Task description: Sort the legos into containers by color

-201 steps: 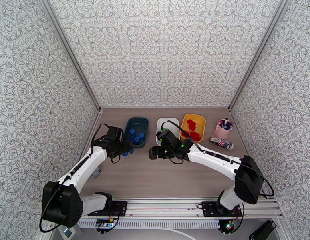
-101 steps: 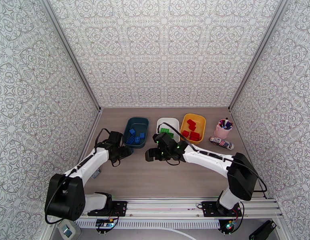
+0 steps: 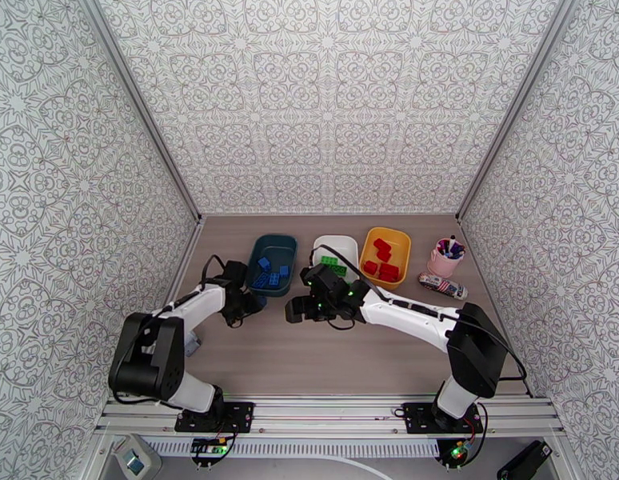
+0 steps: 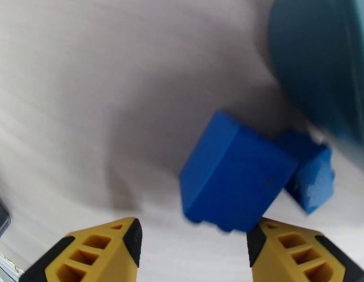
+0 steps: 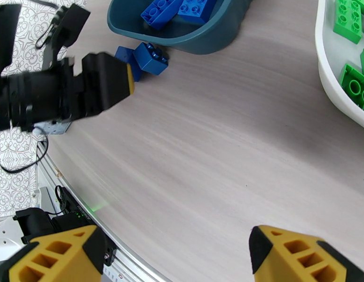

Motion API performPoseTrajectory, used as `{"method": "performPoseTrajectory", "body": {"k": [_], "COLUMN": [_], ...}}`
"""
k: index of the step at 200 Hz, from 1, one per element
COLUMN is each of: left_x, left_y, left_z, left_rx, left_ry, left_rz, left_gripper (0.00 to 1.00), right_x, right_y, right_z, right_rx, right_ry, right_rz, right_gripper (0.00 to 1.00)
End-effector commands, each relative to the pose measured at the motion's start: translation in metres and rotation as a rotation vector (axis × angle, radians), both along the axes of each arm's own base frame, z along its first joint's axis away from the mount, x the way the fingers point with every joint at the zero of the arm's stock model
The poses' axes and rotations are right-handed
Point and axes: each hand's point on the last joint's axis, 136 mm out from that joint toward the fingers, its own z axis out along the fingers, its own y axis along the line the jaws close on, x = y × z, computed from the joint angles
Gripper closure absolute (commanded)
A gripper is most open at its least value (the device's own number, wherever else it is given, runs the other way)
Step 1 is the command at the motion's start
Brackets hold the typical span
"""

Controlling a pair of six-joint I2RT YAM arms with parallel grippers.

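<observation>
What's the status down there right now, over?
Left gripper open, poised at two blue bricks on the table beside the teal tub. Right gripper open, empty. Nothing between bricks and tub.

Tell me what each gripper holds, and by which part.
Nothing. The left gripper is open, with two blue bricks lying on the table just ahead of it; the right gripper is open and empty.

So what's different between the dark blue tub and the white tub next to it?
The dark blue tub holds blue bricks; the white tub holds green bricks. The dark blue tub has two loose blue bricks on the table just outside it, by the open left gripper; the white tub has the right arm over its near end. Both are shallow, rounded, alike in size.
</observation>
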Motion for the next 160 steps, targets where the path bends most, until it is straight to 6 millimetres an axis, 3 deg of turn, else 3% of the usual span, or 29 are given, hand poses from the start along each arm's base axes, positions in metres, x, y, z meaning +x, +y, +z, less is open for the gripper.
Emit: {"method": "performPoseTrajectory", "body": {"k": [1,43,86,115,160], "left_x": [0.025,0.038,0.042,0.036,0.011], "left_y": [0.006,0.009,0.009,0.007,0.0], "left_z": [0.007,-0.001,-0.002,0.005,0.018], "left_rx": [0.024,0.046,0.045,0.039,0.004], "left_ry": [-0.052,-0.029,-0.029,-0.045,-0.074], "left_rz": [-0.013,-0.03,-0.037,-0.037,-0.02], "left_gripper": [0.36,0.37,0.46,0.54,0.62], "right_x": [0.001,0.001,0.002,0.003,0.006], "right_y": [0.005,0.004,0.005,0.006,0.007], "right_z": [0.006,0.006,0.005,0.004,0.004], "right_rx": [0.008,0.001,-0.006,-0.006,-0.014], "right_ry": [-0.006,-0.005,-0.006,-0.004,-0.011], "right_rz": [0.0,0.0,0.003,0.003,-0.001], "right_gripper": [0.16,0.16,0.15,0.15,0.16]}}
